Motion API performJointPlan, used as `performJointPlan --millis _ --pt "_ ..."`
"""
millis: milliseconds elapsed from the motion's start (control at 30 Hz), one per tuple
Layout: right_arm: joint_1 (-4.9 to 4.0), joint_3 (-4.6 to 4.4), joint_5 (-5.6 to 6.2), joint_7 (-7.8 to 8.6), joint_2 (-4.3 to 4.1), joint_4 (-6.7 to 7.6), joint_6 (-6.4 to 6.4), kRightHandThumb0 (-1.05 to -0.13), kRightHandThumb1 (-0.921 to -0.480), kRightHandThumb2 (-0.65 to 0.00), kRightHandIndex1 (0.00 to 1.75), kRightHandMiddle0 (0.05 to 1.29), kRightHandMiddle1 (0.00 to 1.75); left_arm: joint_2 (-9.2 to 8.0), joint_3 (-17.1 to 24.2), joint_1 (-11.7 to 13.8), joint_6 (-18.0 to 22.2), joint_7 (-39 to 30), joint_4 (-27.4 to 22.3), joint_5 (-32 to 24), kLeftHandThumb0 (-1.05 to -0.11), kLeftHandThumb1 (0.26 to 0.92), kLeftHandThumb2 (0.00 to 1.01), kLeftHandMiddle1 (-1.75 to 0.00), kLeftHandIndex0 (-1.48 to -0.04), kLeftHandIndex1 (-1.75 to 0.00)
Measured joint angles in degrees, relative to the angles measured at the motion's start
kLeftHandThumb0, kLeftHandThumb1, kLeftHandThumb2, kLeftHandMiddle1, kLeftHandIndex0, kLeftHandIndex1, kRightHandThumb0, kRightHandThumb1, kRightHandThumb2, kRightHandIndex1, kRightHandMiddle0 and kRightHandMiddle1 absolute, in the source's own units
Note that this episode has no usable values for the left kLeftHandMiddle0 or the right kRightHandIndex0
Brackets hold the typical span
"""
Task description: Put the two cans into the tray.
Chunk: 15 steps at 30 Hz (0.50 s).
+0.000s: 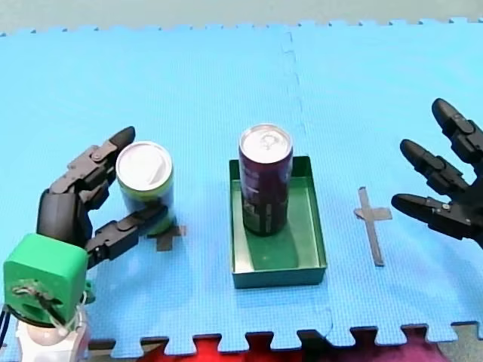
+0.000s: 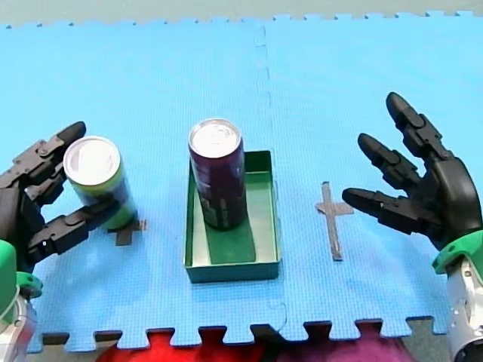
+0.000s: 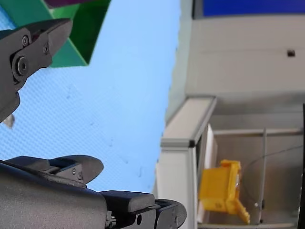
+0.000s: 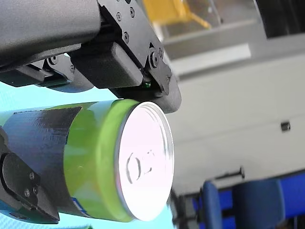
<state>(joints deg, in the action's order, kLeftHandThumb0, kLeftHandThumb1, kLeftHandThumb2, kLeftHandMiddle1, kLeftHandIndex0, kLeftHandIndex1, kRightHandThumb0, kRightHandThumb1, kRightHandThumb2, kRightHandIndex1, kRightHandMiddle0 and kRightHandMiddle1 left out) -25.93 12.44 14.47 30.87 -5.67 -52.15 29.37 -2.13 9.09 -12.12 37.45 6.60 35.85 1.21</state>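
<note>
Closest in, a green wrist block (image 1: pixel 44 275) carries the left hand (image 1: pixel 84 197), which sits at the left side of the blue foam mat (image 1: pixel 196 90). This hand is wrapped around the green can (image 1: pixel 145 185). One black finger reaches along the can's far side up by the silver lid, and another presses the near side low down. The can is roughly upright with its lid facing up. Its base is just beside a grey tape cross (image 1: pixel 170 240), and I cannot tell whether it stands on the mat or is lifted off it. In the second wrist view the same can lies between the dark fingers (image 4: pixel 128 57), gripped on opposite sides of its body.

At the middle of the mat is the green tray (image 1: pixel 279 276), long and shallow. The purple can (image 1: pixel 265 185) stands upright inside its far half, and the near half of the tray floor is bare. The green can is outside the tray, to its left and apart from it.

At the right side of the mat the right hand (image 2: pixel 423 192) holds nothing, its fingers uncurled and pointing toward the centre. It is near a second tape cross (image 2: pixel 332 219), which lies between it and the tray.

The first wrist view shows black fingers (image 3: pixel 33 43) holding nothing above the mat, with a corner of the tray beyond them.
</note>
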Motion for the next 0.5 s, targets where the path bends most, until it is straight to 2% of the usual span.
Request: performJointPlan --millis 67,167,500 --pt "0.04 0.17 0.41 -0.04 0.11 0.25 -0.46 -0.800 -0.624 0.000 0.01 0.20 0.00 0.17 0.5 -0.7 2.6 3.1 2.5 1.3 -0.398 0.785 0.00 -0.05 -1.28 -0.02" --pt "0.35 0.47 1.02 -0.55 0.18 1.41 -1.46 -0.788 -0.619 0.000 0.01 0.20 0.00 0.11 1.1 -2.1 6.0 6.5 6.4 2.5 -0.396 0.782 0.00 -0.04 -1.28 -0.01" --pt "1.60 0.55 1.28 -1.96 0.61 4.65 -3.49 -0.723 -0.604 0.000 0.01 0.21 0.00 -0.47 0.7 -3.2 7.6 7.8 9.0 3.2 -0.381 0.776 0.00 -0.02 -1.28 0.00"
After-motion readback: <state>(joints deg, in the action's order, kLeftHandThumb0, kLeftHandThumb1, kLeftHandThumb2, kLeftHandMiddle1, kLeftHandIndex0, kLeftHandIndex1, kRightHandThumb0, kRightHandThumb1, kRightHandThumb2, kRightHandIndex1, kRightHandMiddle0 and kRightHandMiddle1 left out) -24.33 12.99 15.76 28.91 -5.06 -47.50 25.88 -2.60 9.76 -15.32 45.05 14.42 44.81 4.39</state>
